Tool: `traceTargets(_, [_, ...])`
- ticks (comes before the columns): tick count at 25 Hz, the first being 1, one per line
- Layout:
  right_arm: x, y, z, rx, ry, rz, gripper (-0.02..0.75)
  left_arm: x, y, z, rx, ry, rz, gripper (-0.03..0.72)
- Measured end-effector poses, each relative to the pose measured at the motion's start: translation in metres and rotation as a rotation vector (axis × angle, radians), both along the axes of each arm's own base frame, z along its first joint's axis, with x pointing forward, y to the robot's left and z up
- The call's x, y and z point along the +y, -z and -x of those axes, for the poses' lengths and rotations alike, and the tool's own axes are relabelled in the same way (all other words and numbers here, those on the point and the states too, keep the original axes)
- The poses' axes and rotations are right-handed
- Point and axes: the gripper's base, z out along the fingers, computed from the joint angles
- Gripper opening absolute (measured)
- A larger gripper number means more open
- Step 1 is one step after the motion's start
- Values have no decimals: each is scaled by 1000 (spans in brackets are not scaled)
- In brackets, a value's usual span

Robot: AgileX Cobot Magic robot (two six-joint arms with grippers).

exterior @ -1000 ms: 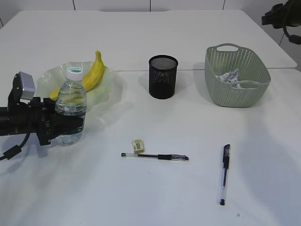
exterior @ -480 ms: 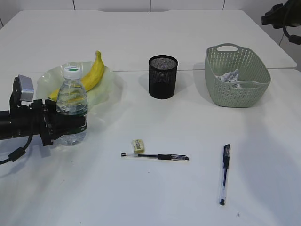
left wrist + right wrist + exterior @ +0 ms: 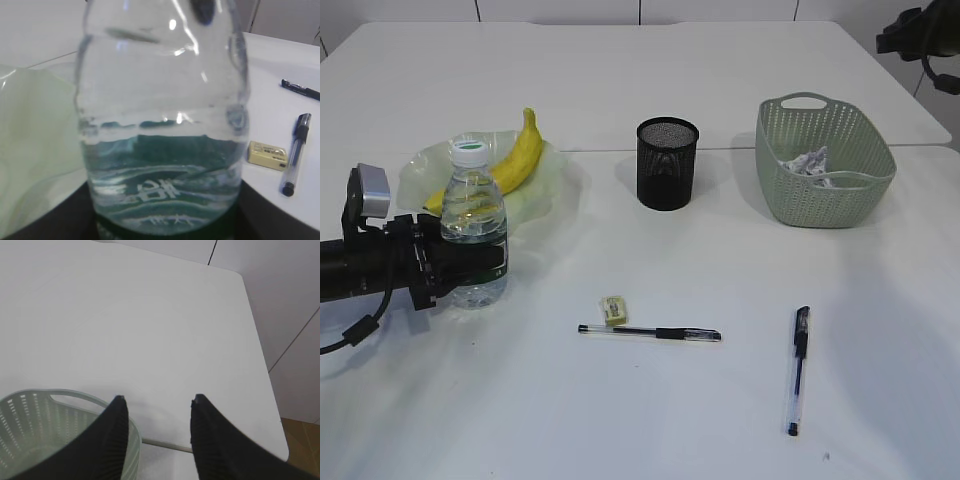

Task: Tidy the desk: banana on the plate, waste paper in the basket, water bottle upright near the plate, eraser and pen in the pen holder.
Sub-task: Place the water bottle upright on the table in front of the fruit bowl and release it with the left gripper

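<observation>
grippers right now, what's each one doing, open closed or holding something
Left gripper: closed on the upright water bottle beside the plate.
Right gripper: open, holding nothing, above the basket.

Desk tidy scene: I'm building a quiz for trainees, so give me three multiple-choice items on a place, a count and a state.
1. Where is the banana?
A. in the basket
B. on the plate
C. beside the pens

2. How many pens lie on the table?
A. one
B. two
C. three

3. How does the water bottle stand?
A. upright, in the left claw
B. lying flat
C. upside down

Answers: 1 B, it rests across the green plate; 2 B, one beside the eraser, one further right; 3 A, cap up with the claw around it.
</observation>
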Motion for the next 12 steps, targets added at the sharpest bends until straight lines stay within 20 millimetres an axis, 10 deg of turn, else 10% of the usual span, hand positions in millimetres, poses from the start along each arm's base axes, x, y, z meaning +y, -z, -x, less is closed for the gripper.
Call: traceTargets(12, [-2,-1,0,-10,17,6,315,0,0,-2,-6,2,-2,360])
